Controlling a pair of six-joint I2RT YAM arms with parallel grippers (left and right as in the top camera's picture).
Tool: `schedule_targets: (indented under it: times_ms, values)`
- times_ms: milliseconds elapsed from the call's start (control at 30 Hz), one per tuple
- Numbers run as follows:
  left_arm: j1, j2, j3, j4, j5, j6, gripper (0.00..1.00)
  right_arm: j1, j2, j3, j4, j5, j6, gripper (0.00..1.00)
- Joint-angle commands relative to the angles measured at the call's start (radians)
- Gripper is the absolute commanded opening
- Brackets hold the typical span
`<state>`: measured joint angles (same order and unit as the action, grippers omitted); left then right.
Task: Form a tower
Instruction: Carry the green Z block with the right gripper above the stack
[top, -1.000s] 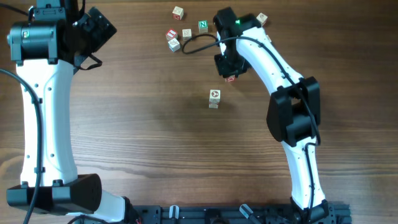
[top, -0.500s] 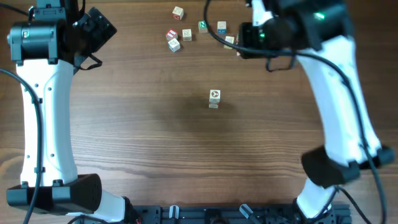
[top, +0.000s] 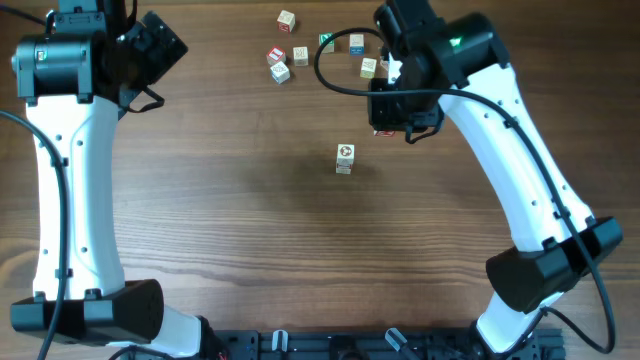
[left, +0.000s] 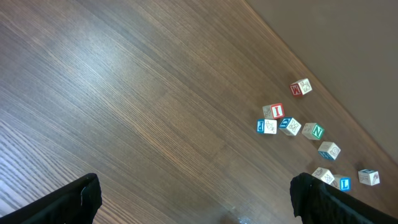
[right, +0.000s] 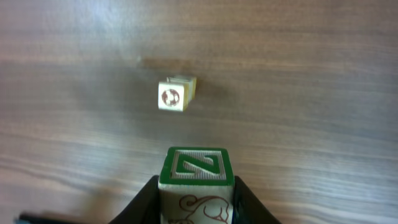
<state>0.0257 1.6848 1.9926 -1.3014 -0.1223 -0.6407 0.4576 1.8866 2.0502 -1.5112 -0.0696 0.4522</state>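
The tower (top: 344, 158) is a short stack of pale wooden cubes in the middle of the table; its top face carries a round dark-red mark. In the right wrist view the tower (right: 173, 96) stands ahead of the fingers and slightly left. My right gripper (right: 198, 194) is shut on a cube (right: 199, 169) with a green N face; from overhead the right gripper (top: 392, 122) hangs just right of and behind the tower, and a red edge of the held cube (top: 383, 131) shows. My left gripper (left: 199, 205) is open and holds nothing, far off at the back left (top: 155, 45).
Several loose letter cubes lie along the back edge: a red one (top: 276, 55), a green one (top: 327, 41), a blue one (top: 356, 43) and pale ones (top: 287, 19). The same cluster (left: 289, 126) shows in the left wrist view. A black cable (top: 335, 85) loops beside the right arm.
The right arm swung up and back over the loose cubes and now hangs high up to the right of the tower, still gripping its cube. The left arm and tower have not moved.
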Motion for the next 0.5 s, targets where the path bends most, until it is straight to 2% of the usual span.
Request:
schedule_targets:
  times_ms: [0, 100, 267, 467]
  values:
    - [0.005, -0.002, 0.0, 0.003, -0.009, 0.008, 1.0, 0.007, -0.002, -0.049, 0.044, 0.019, 0.051, 0.17]
    - [0.005, -0.002, 0.0, 0.002, -0.009, 0.008, 1.0, 0.021, 0.002, -0.06, 0.062, 0.023, 0.073, 0.17]
    - [0.005, -0.002, 0.0, 0.002, -0.009, 0.008, 1.0, 0.128, 0.006, -0.141, 0.172, 0.096, 0.074, 0.17]
    - [0.005, -0.002, 0.0, 0.002, -0.009, 0.008, 1.0, 0.135, 0.006, -0.241, 0.275, 0.087, 0.072, 0.18]
